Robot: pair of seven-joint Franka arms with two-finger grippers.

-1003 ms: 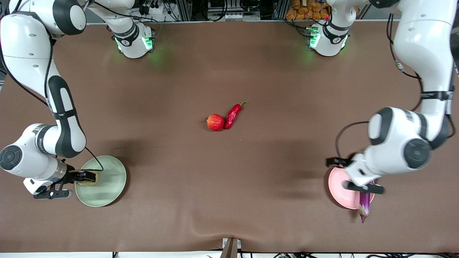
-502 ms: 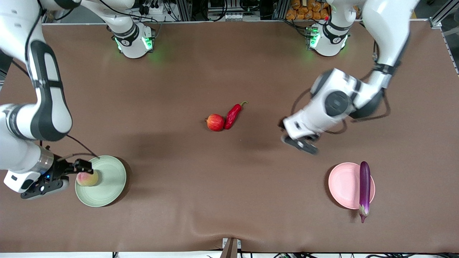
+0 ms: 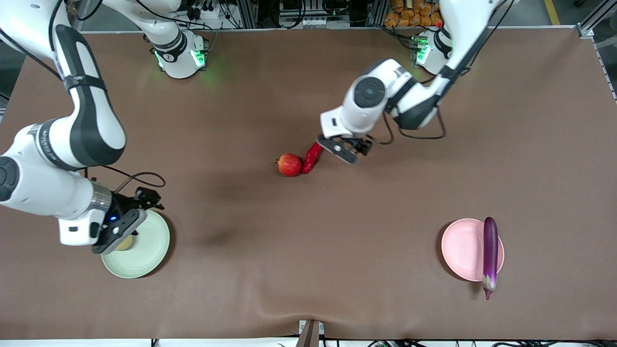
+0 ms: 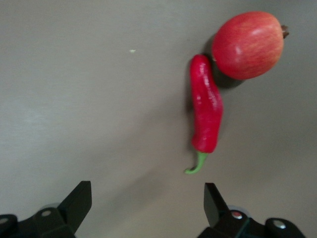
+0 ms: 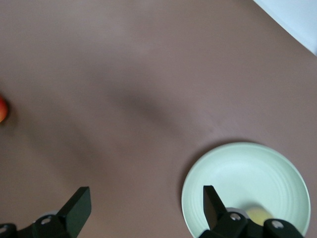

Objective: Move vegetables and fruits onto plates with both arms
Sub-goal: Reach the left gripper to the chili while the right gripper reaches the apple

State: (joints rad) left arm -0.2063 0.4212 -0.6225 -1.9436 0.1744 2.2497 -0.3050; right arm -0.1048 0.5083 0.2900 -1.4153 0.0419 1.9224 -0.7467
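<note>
Left gripper: we have the left gripper [image 3: 348,150] over the stem end of the chili pepper [image 3: 311,158], fingers spread wide and holding nothing, as the left wrist view shows.
Right gripper: the right gripper [image 3: 126,222] hangs over the rim of the green plate [image 3: 144,250], fingers also spread and empty.
Chili pepper: it lies mid-table, its blunt end touching the pomegranate [image 3: 289,164], its thin green stem pointing away from it.
Peach: the peach [image 3: 125,242] sits on the green plate, mostly hidden under the right gripper in the front view.
Eggplant: the eggplant [image 3: 489,255] lies across the pink plate [image 3: 460,248], its stem end hanging over the rim nearest the front camera.
Step in hand: we judge the left arm is lining up to pick the chili pepper.
How to do it well: we should centre the fingers across the pepper's thick middle, not the stem, and turn the wrist so the jaws close across its width.
Risk: the pomegranate touches the pepper, so a finger coming down on that side could knock it rolling; we would grip nearer the free end.
Left to do: pepper and pomegranate are not yet on plates.
</note>
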